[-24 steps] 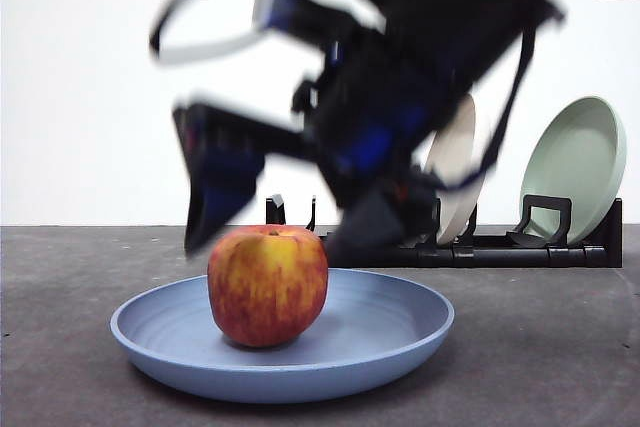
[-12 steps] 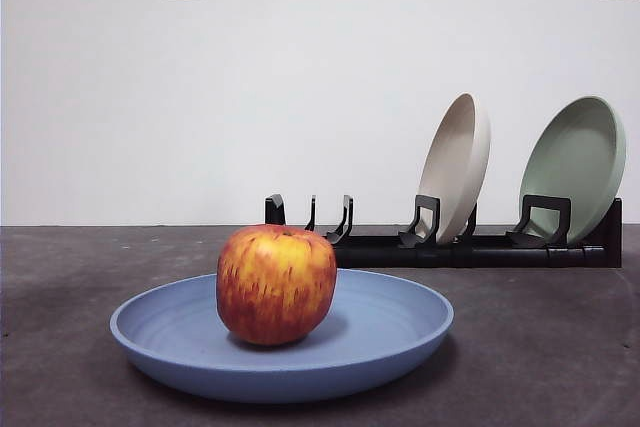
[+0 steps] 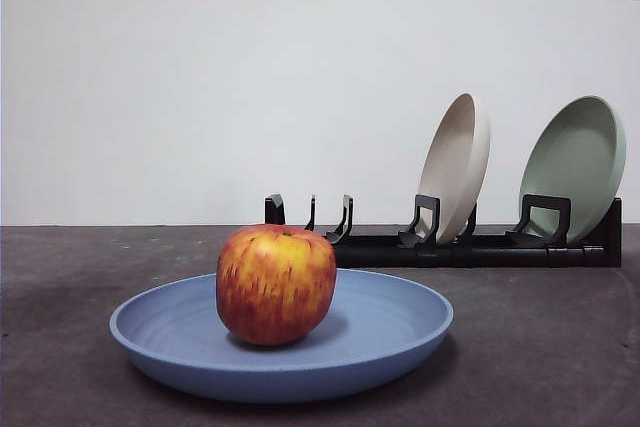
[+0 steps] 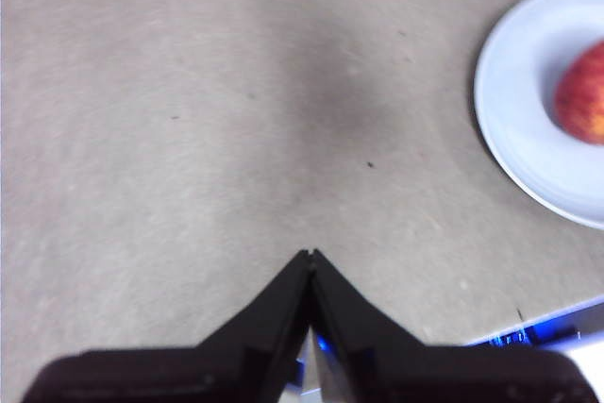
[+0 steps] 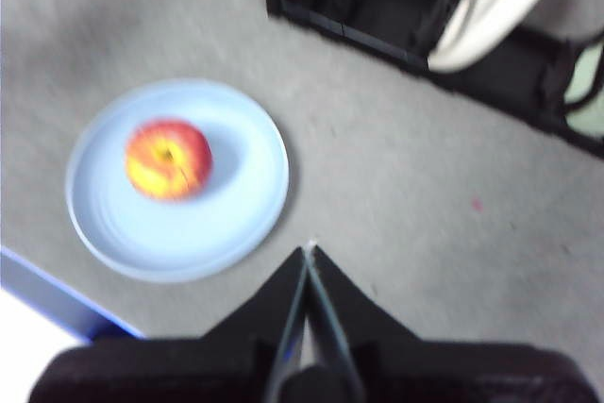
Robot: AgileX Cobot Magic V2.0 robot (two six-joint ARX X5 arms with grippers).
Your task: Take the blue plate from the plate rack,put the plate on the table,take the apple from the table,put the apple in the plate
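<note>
No readable text — none anywhere

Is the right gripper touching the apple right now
Apart. The right wrist view shows the right gripper shut over bare table, with the apple well away in the blue plate.

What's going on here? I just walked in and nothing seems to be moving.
Nothing is being handled right now. The apple sits in the blue plate, which lies flat on the table. Behind it, the rack holds a beige plate and a green plate, with one slot free. Both arms are up and away: the left end effector and right end effector are shut and hold nothing. The task looks done.
</note>
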